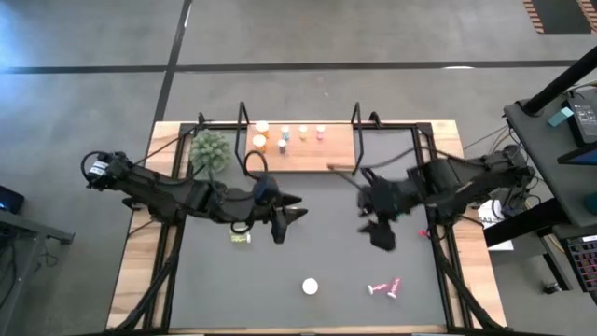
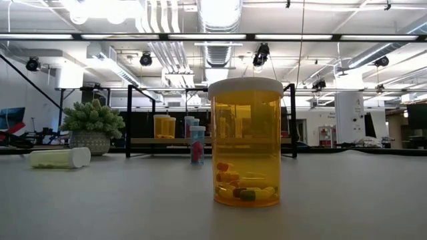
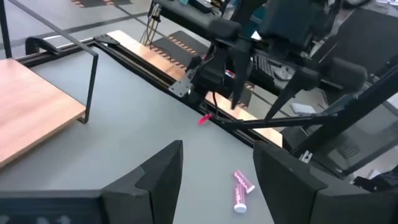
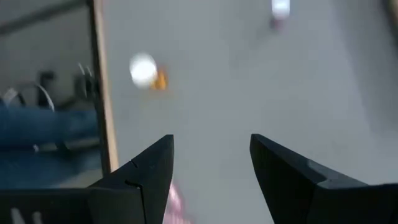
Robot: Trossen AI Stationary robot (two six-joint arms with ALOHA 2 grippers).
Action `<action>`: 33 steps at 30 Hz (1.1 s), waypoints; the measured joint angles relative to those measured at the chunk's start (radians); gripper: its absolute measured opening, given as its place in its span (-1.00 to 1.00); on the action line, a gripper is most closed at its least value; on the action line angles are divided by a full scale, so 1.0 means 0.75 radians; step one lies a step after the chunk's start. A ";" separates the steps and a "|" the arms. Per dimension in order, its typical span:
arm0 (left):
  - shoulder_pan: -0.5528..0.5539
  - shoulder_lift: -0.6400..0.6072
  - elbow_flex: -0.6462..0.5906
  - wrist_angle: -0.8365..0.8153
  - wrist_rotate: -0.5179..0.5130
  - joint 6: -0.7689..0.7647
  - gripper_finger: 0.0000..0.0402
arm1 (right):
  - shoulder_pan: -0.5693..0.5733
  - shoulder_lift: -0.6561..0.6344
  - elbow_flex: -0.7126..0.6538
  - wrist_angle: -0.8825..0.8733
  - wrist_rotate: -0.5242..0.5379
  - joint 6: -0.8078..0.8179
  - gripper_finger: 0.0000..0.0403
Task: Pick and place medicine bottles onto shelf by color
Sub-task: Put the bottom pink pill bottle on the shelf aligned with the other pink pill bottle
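- we see the dark grey table mat [image 1: 326, 280] covering most of the table, with both arms reaching in over its middle.
- the left arm comes in from the left; its left gripper [image 1: 291, 207] hangs above the mat just in front of the shelf, and in its own wrist view the two fingers [image 3: 158, 174] stand apart with nothing between them, so we call it open and empty.
- the right arm comes in from the right; its right gripper [image 1: 378, 233] hangs over the mat's right half, fingers [image 4: 146, 171] spread wide with only bare mat between them.
- the shelf [image 1: 308, 154], a light wooden board with black wire frames at both ends, lies at the far edge of the table.
- a green spiky plant ball [image 1: 212, 149] sits just beside the shelf's left end.
- on the shelf we count two orange bottles [image 1: 262, 133] at the left, then four smaller bottles [image 1: 302, 133] to their right, three in a row and one in front; their colours are too small to tell surely.
- a large orange bottle [image 1: 310, 287] with a white cap stands upright on the near part of the mat, pills showing inside it in the low view.
- a yellow-green bottle [image 1: 242, 238] lies on its side under the left arm.
- two pink bottles [image 1: 384, 288] lie on the mat at the near right, close together.
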 joint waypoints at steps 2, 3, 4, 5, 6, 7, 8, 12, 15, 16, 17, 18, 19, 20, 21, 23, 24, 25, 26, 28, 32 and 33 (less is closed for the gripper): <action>-0.014 0.014 0.000 0.002 -0.024 -0.012 -0.10 | 0.094 0.000 -0.001 -0.113 0.068 0.119 0.01; -0.018 0.021 0.000 0.002 -0.026 -0.033 -0.10 | 0.140 0.000 -0.006 -0.157 0.100 0.183 0.01; -0.019 0.028 -0.001 0.002 -0.027 -0.050 -0.10 | 0.187 -0.001 -0.012 -0.189 0.120 0.246 0.01; -0.020 0.037 -0.001 0.002 -0.028 -0.067 -0.10 | 0.234 -0.001 -0.024 -0.204 0.125 0.311 0.01; -0.020 0.045 -0.001 0.003 -0.029 -0.069 -0.10 | 0.280 -0.001 -0.037 -0.204 0.128 0.376 0.01; -0.020 0.052 -0.001 0.002 -0.029 -0.069 -0.10 | 0.328 -0.001 -0.053 -0.193 0.126 0.438 0.01; -0.020 0.060 -0.002 0.002 -0.029 -0.071 -0.10 | 0.374 0.001 -0.074 -0.178 0.123 0.491 0.01; -0.020 0.084 -0.002 0.012 -0.029 -0.103 -0.10 | 0.538 0.023 -0.151 -0.172 0.118 0.659 0.01; -0.020 0.093 -0.002 0.012 -0.029 -0.103 -0.10 | 0.628 0.038 -0.225 -0.173 0.118 0.705 0.01; -0.020 0.093 -0.002 0.012 -0.029 -0.104 -0.10 | 0.657 0.047 -0.250 -0.174 0.120 0.697 0.01; -0.019 0.093 -0.002 0.012 -0.029 -0.103 -0.10 | 0.684 0.054 -0.279 -0.170 0.122 0.668 0.01; -0.019 0.093 -0.002 0.014 -0.029 -0.103 -0.10 | 0.713 0.065 -0.308 -0.163 0.122 0.616 0.01; -0.019 0.093 -0.002 0.014 -0.029 -0.103 -0.10 | 0.744 0.078 -0.337 -0.149 0.123 0.547 0.01; -0.019 0.093 -0.002 0.013 -0.029 -0.103 -0.10 | 0.774 0.091 -0.363 -0.123 0.122 0.465 0.01; -0.019 0.093 -0.002 0.012 -0.029 -0.103 -0.10 | 0.801 0.107 -0.387 -0.086 0.121 0.377 0.01; -0.019 0.091 -0.002 0.013 -0.029 -0.103 -0.10 | 0.843 0.141 -0.428 -0.023 0.118 0.216 0.01; -0.019 0.091 -0.002 0.013 -0.028 -0.102 -0.10 | 0.858 0.162 -0.445 0.004 0.119 0.153 0.01; -0.019 0.091 -0.002 0.012 -0.028 -0.102 -0.10 | 0.868 0.184 -0.456 0.026 0.119 0.102 0.01; -0.019 0.091 -0.002 0.011 -0.028 -0.095 -0.10 | 0.873 0.208 -0.465 0.041 0.119 0.068 0.01; -0.019 0.091 -0.002 0.011 -0.027 -0.068 -0.10 | 0.872 0.254 -0.480 0.058 0.119 0.020 0.01; -0.018 0.091 -0.002 0.011 -0.027 -0.057 -0.10 | 0.872 0.343 -0.502 0.133 0.114 -0.092 0.01; -0.018 0.091 -0.002 0.010 -0.027 -0.057 -0.10 | 0.872 0.367 -0.507 0.151 0.110 -0.132 0.01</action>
